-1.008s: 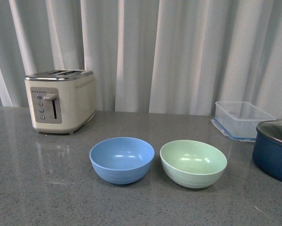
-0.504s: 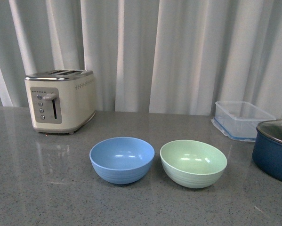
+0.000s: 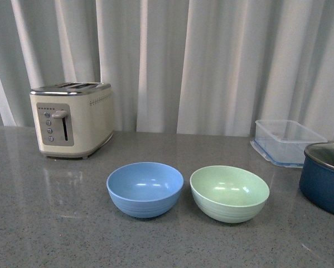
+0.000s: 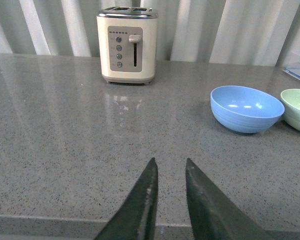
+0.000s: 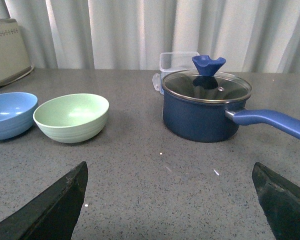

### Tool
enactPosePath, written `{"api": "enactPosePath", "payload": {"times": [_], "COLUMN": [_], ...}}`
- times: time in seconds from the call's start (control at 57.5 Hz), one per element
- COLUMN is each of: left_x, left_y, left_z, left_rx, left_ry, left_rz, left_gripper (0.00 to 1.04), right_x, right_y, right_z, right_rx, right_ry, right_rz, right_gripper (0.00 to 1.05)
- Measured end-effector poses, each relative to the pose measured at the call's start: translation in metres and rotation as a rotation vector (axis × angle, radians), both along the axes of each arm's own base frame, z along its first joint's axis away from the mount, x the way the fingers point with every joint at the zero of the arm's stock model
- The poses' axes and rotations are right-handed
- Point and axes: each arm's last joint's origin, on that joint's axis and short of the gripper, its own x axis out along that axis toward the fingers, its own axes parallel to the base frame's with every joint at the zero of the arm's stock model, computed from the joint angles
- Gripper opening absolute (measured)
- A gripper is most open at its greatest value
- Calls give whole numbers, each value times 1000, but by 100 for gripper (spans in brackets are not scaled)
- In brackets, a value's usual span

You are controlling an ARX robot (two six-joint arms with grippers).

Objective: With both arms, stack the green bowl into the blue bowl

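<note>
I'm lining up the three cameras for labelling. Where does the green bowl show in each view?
Front view: green bowl right of centre, beside the blue bowl.
Left wrist view: green bowl cut off at the frame edge, just past the blue bowl.
Right wrist view: green bowl whole, between the blue bowl and the navy pot.
Shared landmark: the blue bowl, next to it in all three.

A pale grey-white curtain [image 3: 211, 61] hangs in long vertical folds across the whole back of the scene, lit softly and evenly. In front of it runs a grey speckled stone counter [image 3: 55, 223] — polished enough to give faint, blurred reflections on its surface.
</note>
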Motion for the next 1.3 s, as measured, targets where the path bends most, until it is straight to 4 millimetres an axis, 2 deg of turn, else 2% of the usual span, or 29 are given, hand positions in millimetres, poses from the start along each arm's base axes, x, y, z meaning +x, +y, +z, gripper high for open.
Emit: {"api": "enactPosePath", "payload": {"times": [0.07,0.104,0.191,0.261,0.33,0.435,0.521,0.608,0.747,0.869,1.043,1.304], "left_x": [0,0,0,0,0,0,0,0,0,0,0,0], "left_y": [0,0,0,0,0,0,0,0,0,0,0,0], "left_z": [0,0,0,0,0,0,0,0,0,0,0,0], "left_rx": [0,0,0,0,0,0,0,0,0,0,0,0], "left_ry": [0,0,0,0,0,0,0,0,0,0,0,0], "left_rz": [0,0,0,-1,-1,-1,-1,-1,-1,-1,-1,-1], "left_gripper": [37,43,59,69,82,100,98,98,98,98,98,98], "right_x": [0,0,6,16,38,75,106,129,162,202,231,263], "right_y": [0,1,4,9,18,37,54,64,72,75,78,83], "right_z": [0,1,12,19,33,61,78,83,83,77,68,51], "right_rx": [1,11,6,-16,-30,-28,-18,3,54,120,138,139], "right_ry": [13,123,626,840,907,880,863,864,890,907,926,956], "right_rz": [3,23,36,37,58,102,138,155,136,101,91,89], "right_gripper": [95,95,95,95,95,95,95,95,95,95,95,95]}}
